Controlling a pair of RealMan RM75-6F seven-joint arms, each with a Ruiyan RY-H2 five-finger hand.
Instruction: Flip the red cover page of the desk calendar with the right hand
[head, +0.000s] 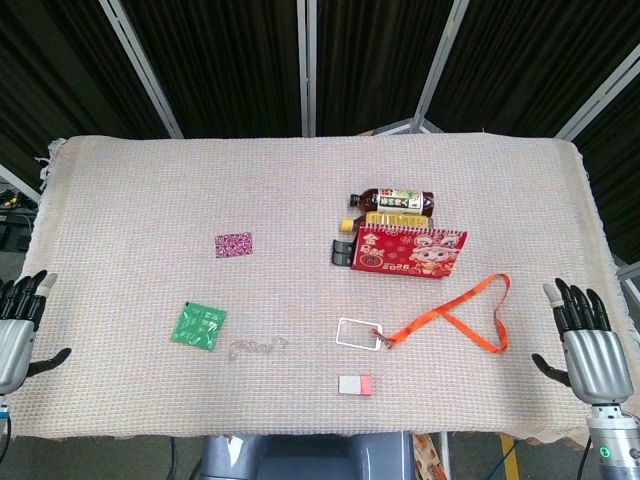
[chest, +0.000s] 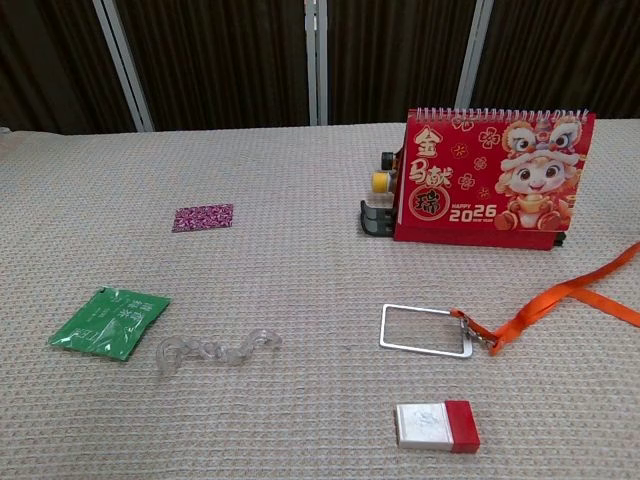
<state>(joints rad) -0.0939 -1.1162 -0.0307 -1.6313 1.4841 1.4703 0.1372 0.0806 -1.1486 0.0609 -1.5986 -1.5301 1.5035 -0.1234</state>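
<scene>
- Progress: nothing done yet. The desk calendar (chest: 490, 178) stands upright with its red cover page (head: 410, 251) facing the robot, spiral binding on top, not flipped.
- Right hand (head: 590, 345): fingers spread apart, holding nothing, at the table edge, well to the right of the calendar and nearer the robot. No contact with it.
- Left hand (head: 18, 325): also empty with fingers apart, far left of the calendar. Not needed for this task.
- Neither hand shows in the chest view.
- Just behind the calendar: two bottles (head: 392, 200) lying down.
- In front of the calendar: an orange lanyard (head: 470, 315) with a clear badge holder (chest: 427, 330); the lanyard lies between the right hand and the calendar.
- Left to do, by my read: reach over the lanyard, catch the cover's bottom edge, swing it over the spiral.
</scene>
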